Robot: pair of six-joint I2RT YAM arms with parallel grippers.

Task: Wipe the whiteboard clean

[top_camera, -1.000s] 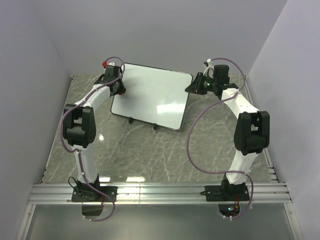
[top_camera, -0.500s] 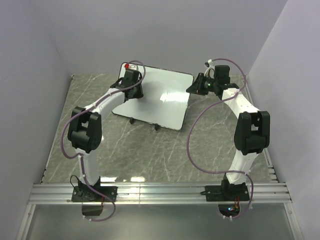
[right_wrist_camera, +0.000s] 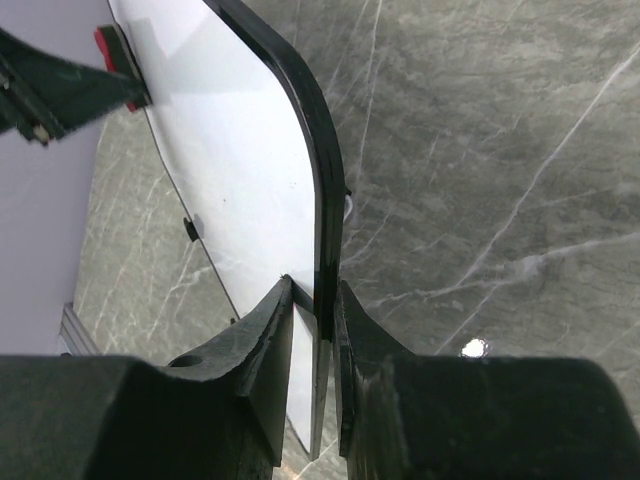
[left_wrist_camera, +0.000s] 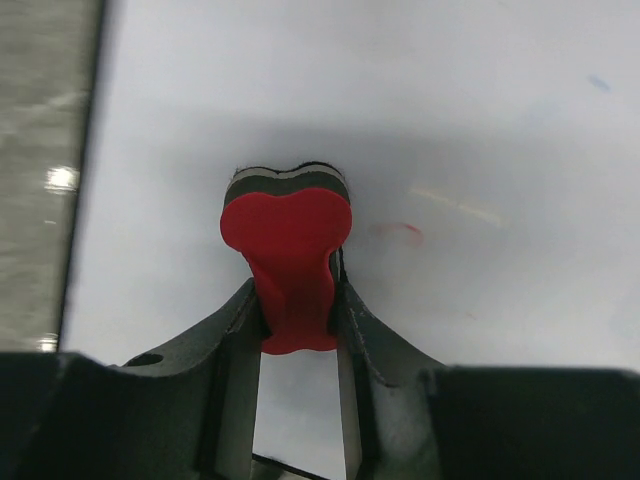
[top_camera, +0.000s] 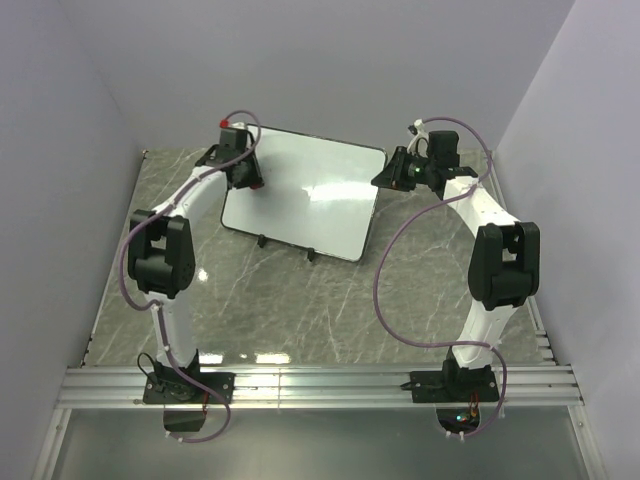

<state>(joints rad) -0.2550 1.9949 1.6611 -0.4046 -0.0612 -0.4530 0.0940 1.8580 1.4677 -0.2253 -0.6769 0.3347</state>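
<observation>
At the far end of the marble surface [top_camera: 290, 300], the whiteboard [top_camera: 310, 195] is resting on its small feet. The left arm is stretching out over the board's left side, its tool [left_wrist_camera: 297, 300] clamping a red eraser [left_wrist_camera: 288, 235] whose dark pad is pressing on the white face. The right arm is bending in from the right, its tool [right_wrist_camera: 316, 305] pinching the board's black frame.

One whiteboard [top_camera: 310, 195], one eraser [left_wrist_camera: 287, 250], two grippers [left_wrist_camera: 297, 302] [right_wrist_camera: 313, 290], maybe one smudge [left_wrist_camera: 400, 232].

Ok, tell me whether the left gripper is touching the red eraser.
Touching. Left wrist view: the left gripper pinches the red eraser from both sides, with no gap visible.
</observation>
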